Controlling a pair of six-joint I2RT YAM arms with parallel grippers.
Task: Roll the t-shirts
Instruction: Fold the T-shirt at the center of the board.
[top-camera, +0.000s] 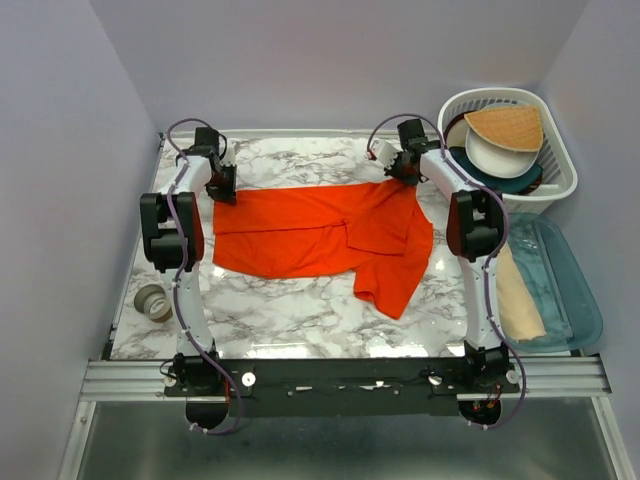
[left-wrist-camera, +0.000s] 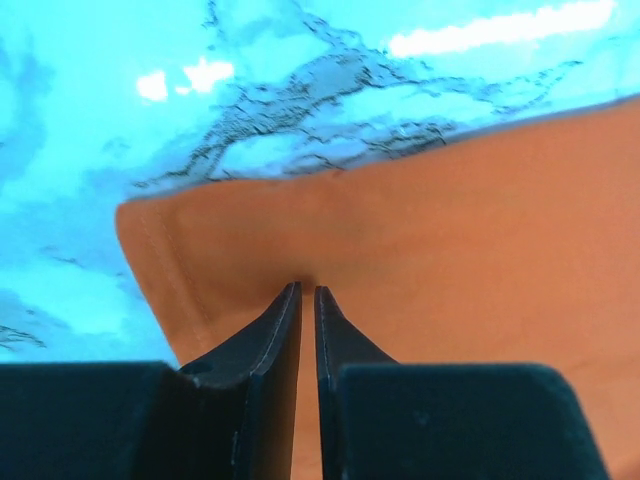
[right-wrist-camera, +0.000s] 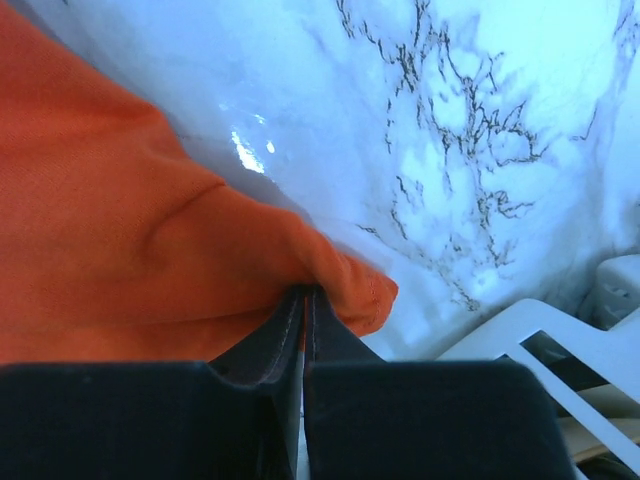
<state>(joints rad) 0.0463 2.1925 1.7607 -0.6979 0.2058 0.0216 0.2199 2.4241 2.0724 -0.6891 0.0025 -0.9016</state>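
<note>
Orange t-shirt (top-camera: 300, 235) lies across the middle of the marble table (top-camera: 290, 315). We see its long axis running left to right in the overhead frame, with one sleeve trailing toward the lower right. Both arms reach up the frame, wrists tipped down onto the cloth's upper edge. The left gripper (top-camera: 224, 190) sits at the shirt's upper-left corner and the right gripper (top-camera: 404, 174) at its upper-right corner, near the white basket (top-camera: 560, 165). From each gripper, the rest of the shirt lies toward the bottom of the frame. In its wrist view, the left gripper (left-wrist-camera: 307, 290) is over flat cloth inside the hemmed edge, jaws almost together with no fabric pinched between yet. The right gripper (right-wrist-camera: 308, 292) is clamped on a bunched fold. We judge the roll would run from this upper edge downward, with both arms moving evenly.
</note>
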